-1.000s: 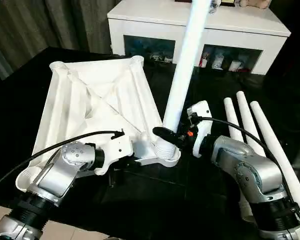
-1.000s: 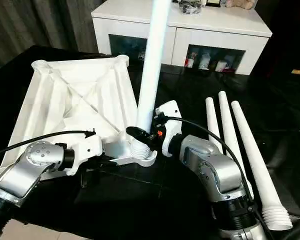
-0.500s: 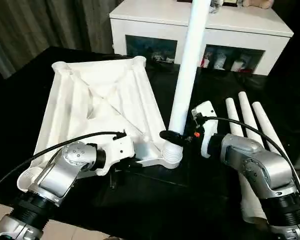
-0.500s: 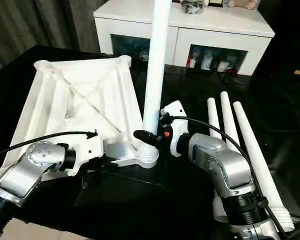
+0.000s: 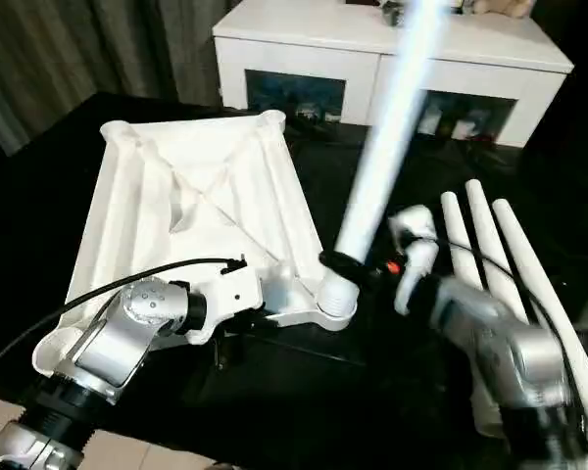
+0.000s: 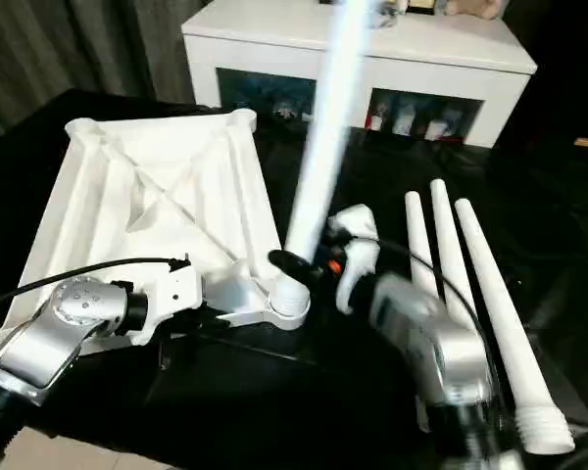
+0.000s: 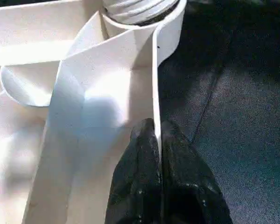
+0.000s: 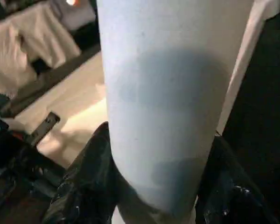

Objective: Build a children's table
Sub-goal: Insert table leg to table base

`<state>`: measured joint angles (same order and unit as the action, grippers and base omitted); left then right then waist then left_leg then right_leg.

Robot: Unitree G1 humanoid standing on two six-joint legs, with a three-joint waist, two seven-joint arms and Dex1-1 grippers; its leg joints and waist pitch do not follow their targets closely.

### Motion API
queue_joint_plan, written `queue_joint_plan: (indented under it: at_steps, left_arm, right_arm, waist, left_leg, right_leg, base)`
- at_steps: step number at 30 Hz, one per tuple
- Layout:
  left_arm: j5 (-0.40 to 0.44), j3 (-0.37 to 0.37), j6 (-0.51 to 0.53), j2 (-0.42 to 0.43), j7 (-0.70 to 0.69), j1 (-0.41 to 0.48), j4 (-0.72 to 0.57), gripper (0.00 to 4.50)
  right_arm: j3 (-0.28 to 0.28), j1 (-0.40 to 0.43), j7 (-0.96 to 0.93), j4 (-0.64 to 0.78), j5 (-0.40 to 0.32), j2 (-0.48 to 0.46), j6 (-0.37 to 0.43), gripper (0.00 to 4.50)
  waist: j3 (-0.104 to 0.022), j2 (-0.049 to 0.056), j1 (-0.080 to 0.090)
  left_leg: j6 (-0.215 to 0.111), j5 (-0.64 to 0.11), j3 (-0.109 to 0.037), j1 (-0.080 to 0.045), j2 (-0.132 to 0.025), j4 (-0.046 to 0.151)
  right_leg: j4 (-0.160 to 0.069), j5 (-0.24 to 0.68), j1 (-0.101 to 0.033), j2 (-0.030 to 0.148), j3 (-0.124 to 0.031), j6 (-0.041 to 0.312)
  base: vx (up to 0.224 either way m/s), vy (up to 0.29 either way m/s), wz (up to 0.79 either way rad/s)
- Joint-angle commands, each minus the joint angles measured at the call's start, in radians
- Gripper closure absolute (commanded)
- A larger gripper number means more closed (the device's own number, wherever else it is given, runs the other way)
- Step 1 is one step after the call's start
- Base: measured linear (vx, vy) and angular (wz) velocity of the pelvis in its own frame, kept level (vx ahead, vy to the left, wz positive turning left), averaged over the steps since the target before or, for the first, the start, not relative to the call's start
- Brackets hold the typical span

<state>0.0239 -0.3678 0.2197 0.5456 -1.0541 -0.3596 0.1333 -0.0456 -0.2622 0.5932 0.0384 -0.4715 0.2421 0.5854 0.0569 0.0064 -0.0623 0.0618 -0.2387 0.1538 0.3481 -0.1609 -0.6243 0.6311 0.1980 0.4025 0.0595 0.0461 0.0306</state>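
The children's table top [image 5: 196,196] lies upside down on the black surface, ribs up. My left gripper [image 7: 156,128] is shut on its thin rim, just short of the near right corner socket [image 5: 333,304]. A long white leg [image 5: 382,157] stands with its threaded end in that socket and leans to the right. My right gripper [image 5: 348,266] is shut on the leg just above the socket, one black finger [image 8: 81,184] on each side of it. Three more legs [image 5: 500,255] lie side by side to the right of my right arm.
A low white cabinet [image 5: 304,39] with dark glass openings stands behind the table top. Grey curtains [image 5: 59,49] hang at the back left. A black cable [image 5: 127,279] runs over my left forearm. The surface's front edge is just below my left elbow.
The leg's top has swung to the right, so it now leans instead of standing nearly upright. My right arm has moved with it. The left gripper keeps its hold.
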Motion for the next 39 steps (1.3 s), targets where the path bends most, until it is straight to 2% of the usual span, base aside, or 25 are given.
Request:
queue_joint_plan:
  at_steps: [1, 5, 6, 9, 15, 17, 20, 21, 22, 23, 24, 25, 26, 27, 28, 29, 30, 31, 33, 34, 35, 39]
  left_arm:
    - [0.005, 0.032, -0.008, 0.010, 0.034, -0.003, -0.027, 4.50]
    - [0.004, 0.039, -0.008, 0.007, 0.045, -0.004, -0.024, 4.50]
    - [0.003, 0.045, -0.011, 0.007, 0.050, -0.007, -0.017, 4.50]
    - [0.007, 0.048, -0.019, 0.006, 0.058, -0.012, -0.010, 4.50]
    - [0.012, 0.052, -0.026, 0.002, 0.070, -0.029, 0.011, 4.50]
    - [0.014, 0.052, -0.027, 0.000, 0.074, -0.034, 0.017, 4.50]
    - [0.015, 0.052, -0.030, -0.003, 0.078, -0.040, 0.023, 4.50]
    - [0.017, 0.052, -0.033, -0.006, 0.082, -0.044, 0.028, 4.50]
    - [0.019, 0.052, -0.035, -0.006, 0.084, -0.046, 0.031, 4.50]
    - [0.019, 0.052, -0.035, -0.006, 0.084, -0.046, 0.031, 4.50]
    - [0.022, 0.051, -0.037, -0.006, 0.085, -0.050, 0.034, 4.50]
    - [0.022, 0.051, -0.038, -0.005, 0.085, -0.049, 0.033, 4.50]
    - [0.022, 0.051, -0.038, -0.005, 0.085, -0.049, 0.033, 4.50]
    - [0.022, 0.051, -0.038, -0.005, 0.085, -0.049, 0.033, 4.50]
    - [0.021, 0.052, -0.037, -0.003, 0.085, -0.046, 0.028, 4.50]
    - [0.021, 0.053, -0.036, -0.003, 0.085, -0.045, 0.026, 4.50]
    - [0.021, 0.053, -0.034, -0.001, 0.085, -0.040, 0.020, 4.50]
    - [0.021, 0.053, -0.033, -0.001, 0.086, -0.038, 0.018, 4.50]
    - [0.020, 0.054, -0.033, 0.000, 0.087, -0.036, 0.015, 4.50]
    - [0.019, 0.055, -0.031, 0.001, 0.088, -0.032, 0.010, 4.50]
    - [0.019, 0.055, -0.031, 0.001, 0.088, -0.032, 0.010, 4.50]
    - [0.015, 0.059, -0.025, 0.005, 0.088, -0.020, -0.004, 4.50]
  right_arm:
    - [0.022, 0.064, -0.032, -0.002, 0.016, -0.004, -0.009, 2.66]
    - [0.034, 0.095, -0.042, 0.016, 0.011, -0.019, -0.034, 2.66]
    - [0.024, 0.119, -0.046, 0.030, 0.024, -0.020, -0.060, 2.66]
    - [0.003, 0.142, -0.047, 0.049, 0.053, -0.018, -0.101, 2.66]
    - [-0.063, 0.166, -0.042, 0.085, 0.147, 0.016, -0.180, 2.66]
    - [-0.074, 0.167, -0.040, 0.092, 0.154, 0.019, -0.185, 2.66]
    - [-0.093, 0.160, -0.040, 0.091, 0.173, 0.030, -0.189, 2.66]
    - [-0.119, 0.149, -0.032, 0.082, 0.197, 0.045, -0.191, 2.66]
    - [-0.143, 0.137, -0.023, 0.077, 0.213, 0.057, -0.175, 2.66]
    - [-0.143, 0.137, -0.023, 0.077, 0.213, 0.057, -0.175, 2.66]
    - [-0.181, 0.114, 0.002, 0.069, 0.227, 0.076, -0.148, 2.66]
    - [-0.199, 0.100, 0.013, 0.066, 0.231, 0.084, -0.128, 2.66]
    - [-0.201, 0.099, 0.014, 0.066, 0.231, 0.085, -0.126, 2.66]
    - [-0.201, 0.099, 0.014, 0.066, 0.231, 0.085, -0.126, 2.66]
    - [-0.228, 0.073, 0.038, 0.056, 0.235, 0.093, -0.099, 2.66]
    - [-0.236, 0.060, 0.048, 0.049, 0.234, 0.095, -0.087, 2.66]
    - [-0.253, 0.037, 0.069, 0.034, 0.231, 0.098, -0.066, 2.66]
    - [-0.260, 0.017, 0.086, 0.022, 0.225, 0.100, -0.050, 2.66]
    - [-0.265, 0.006, 0.095, 0.015, 0.220, 0.102, -0.040, 2.66]
    - [-0.265, -0.007, 0.111, 0.005, 0.215, 0.111, -0.032, 2.66]
    - [-0.265, -0.007, 0.111, 0.005, 0.215, 0.111, -0.032, 2.66]
    - [-0.252, -0.026, 0.129, -0.033, 0.214, 0.128, -0.022, 2.66]
  waist:
    - [-0.065, 0.015, -0.005]
    - [-0.065, 0.013, -0.006]
    - [-0.063, 0.025, -0.006]
    - [-0.065, 0.023, -0.007]
    - [-0.061, 0.030, -0.007]
    - [-0.061, 0.024, -0.006]
    - [-0.060, 0.026, -0.006]
    - [-0.060, 0.022, -0.006]
    - [-0.059, 0.015, -0.004]
    - [-0.058, 0.018, -0.005]
    - [-0.057, 0.013, -0.003]
    - [-0.057, 0.015, -0.004]
    - [-0.055, 0.011, -0.003]
    - [-0.055, 0.014, -0.004]
    - [-0.056, 0.003, -0.002]
    - [-0.057, 0.007, -0.004]
    - [-0.058, 0.004, -0.002]
    - [-0.057, 0.000, 0.000]
    - [-0.056, 0.005, 0.000]
    - [-0.057, -0.007, 0.001]
    - [-0.058, -0.003, 0.000]
    - [-0.058, -0.005, 0.002]
  left_leg:
    - [-0.006, -0.051, -0.015, 0.003, -0.058, 0.083]
    - [-0.001, -0.071, -0.017, 0.003, -0.059, 0.085]
    - [0.004, -0.082, -0.017, 0.001, -0.059, 0.086]
    - [0.006, -0.072, -0.019, 0.004, -0.058, 0.085]
    - [0.011, -0.106, -0.020, 0.004, -0.059, 0.088]
    - [0.010, -0.110, -0.019, 0.004, -0.059, 0.089]
    - [0.008, -0.118, -0.020, 0.003, -0.059, 0.090]
    - [0.006, -0.116, -0.020, 0.004, -0.059, 0.090]
    - [0.004, -0.120, -0.018, 0.003, -0.060, 0.091]
    - [0.004, -0.122, -0.020, 0.003, -0.059, 0.091]
    - [0.003, -0.127, -0.018, 0.004, -0.059, 0.091]
    - [0.001, -0.130, -0.019, 0.003, -0.059, 0.091]
    - [0.000, -0.135, -0.018, 0.002, -0.059, 0.092]
    - [0.002, -0.135, -0.019, 0.003, -0.060, 0.092]
    - [-0.002, -0.134, -0.018, 0.003, -0.060, 0.092]
    - [-0.001, -0.126, -0.020, 0.003, -0.061, 0.092]
    - [-0.004, -0.113, -0.019, 0.003, -0.060, 0.091]
    - [-0.007, -0.108, -0.018, 0.005, -0.061, 0.092]
    - [-0.004, -0.127, -0.018, 0.003, -0.061, 0.092]
    - [-0.005, -0.124, -0.017, 0.004, -0.061, 0.092]
    - [-0.004, -0.125, -0.019, 0.004, -0.061, 0.093]
    - [-0.004, -0.124, -0.017, 0.004, -0.060, 0.092]
  right_leg:
    - [-0.060, 0.011, -0.062, 0.085, -0.051, 0.237]
    - [-0.062, 0.034, -0.062, 0.085, -0.052, 0.228]
    - [-0.067, 0.045, -0.058, 0.083, -0.050, 0.226]
    - [-0.062, 0.023, -0.062, 0.083, -0.052, 0.225]
    - [-0.068, 0.067, -0.060, 0.083, -0.051, 0.214]
    - [-0.069, 0.070, -0.060, 0.083, -0.052, 0.211]
    - [-0.070, 0.086, -0.059, 0.084, -0.053, 0.211]
    - [-0.069, 0.090, -0.060, 0.084, -0.053, 0.211]
    - [-0.072, 0.100, -0.058, 0.082, -0.053, 0.208]
    - [-0.071, 0.109, -0.058, 0.083, -0.053, 0.207]
    - [-0.074, 0.126, -0.058, 0.084, -0.054, 0.203]
    - [-0.074, 0.146, -0.057, 0.084, -0.054, 0.200]
    - [-0.077, 0.160, -0.056, 0.083, -0.055, 0.196]
    - [-0.077, 0.176, -0.057, 0.086, -0.056, 0.191]
    - [-0.078, 0.183, -0.056, 0.086, -0.056, 0.187]
    - [-0.075, 0.179, -0.057, 0.087, -0.056, 0.188]
    - [-0.073, 0.165, -0.055, 0.085, -0.055, 0.189]
    - [-0.075, 0.161, -0.056, 0.085, -0.055, 0.189]
    - [-0.077, 0.177, -0.054, 0.086, -0.055, 0.188]
    - [-0.076, 0.177, -0.055, 0.086, -0.056, 0.184]
    - [-0.074, 0.179, -0.055, 0.087, -0.055, 0.185]
    - [-0.077, 0.185, -0.054, 0.087, -0.056, 0.183]
  base:
    - [0.000, 0.000, 0.00]
    - [0.000, 0.000, 0.00]
    - [0.000, 0.000, 0.00]
    - [0.000, 0.000, 0.00]
    - [0.000, 0.000, 0.00]
    - [0.000, 0.000, 0.00]
    - [0.000, 0.000, 0.00]
    - [0.000, 0.000, 0.00]
    - [0.000, 0.000, 0.00]
    - [0.000, 0.000, 0.00]
    - [0.000, 0.000, 0.00]
    - [0.000, 0.000, 0.00]
    - [0.000, 0.000, 0.00]
    - [0.000, 0.000, 0.00]
    - [0.000, 0.000, 0.00]
    - [0.000, 0.000, 0.00]
    - [0.000, 0.000, 0.00]
    - [0.000, 0.000, 0.00]
    - [0.000, 0.000, 0.00]
    - [0.000, 0.000, 0.00]
    - [0.000, 0.000, 0.00]
    - [0.000, 0.000, 0.00]
